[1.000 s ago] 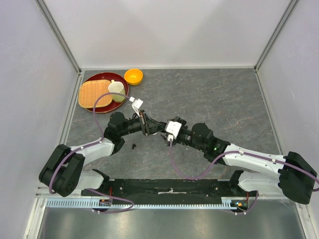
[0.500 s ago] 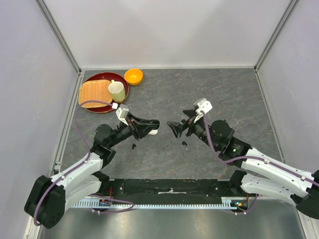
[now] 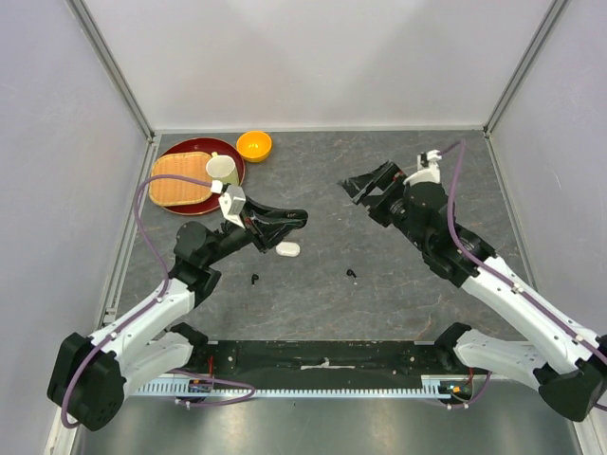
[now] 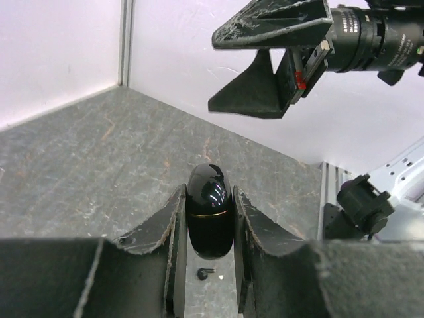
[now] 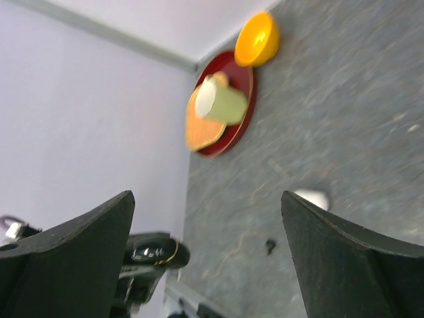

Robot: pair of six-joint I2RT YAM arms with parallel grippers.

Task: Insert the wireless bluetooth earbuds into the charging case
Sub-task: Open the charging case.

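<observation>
My left gripper [image 3: 292, 219] is shut on a closed, glossy black pebble-shaped case [image 3: 296, 218] and holds it above the table; the left wrist view shows the case [image 4: 209, 212] clamped between the fingers. A white case [image 3: 287, 249] lies on the table just below it. One tiny black earbud [image 3: 255, 278] lies near the left arm and another [image 3: 351, 274] lies mid-table; one shows under the held case [image 4: 204, 273]. My right gripper [image 3: 370, 182] is wide open, empty and raised at the right rear. No white earbuds show.
A red plate [image 3: 180, 204] with a woven mat [image 3: 178, 179] and a pale cup [image 3: 222, 171] stands at the back left, with an orange bowl [image 3: 253, 145] beside it. Grey walls enclose the table on three sides.
My right arm has pulled away from the left gripper, swinging back and to the right with its jaws open. My left gripper, still holding the black case, has drawn back left and shifted only slightly since.
</observation>
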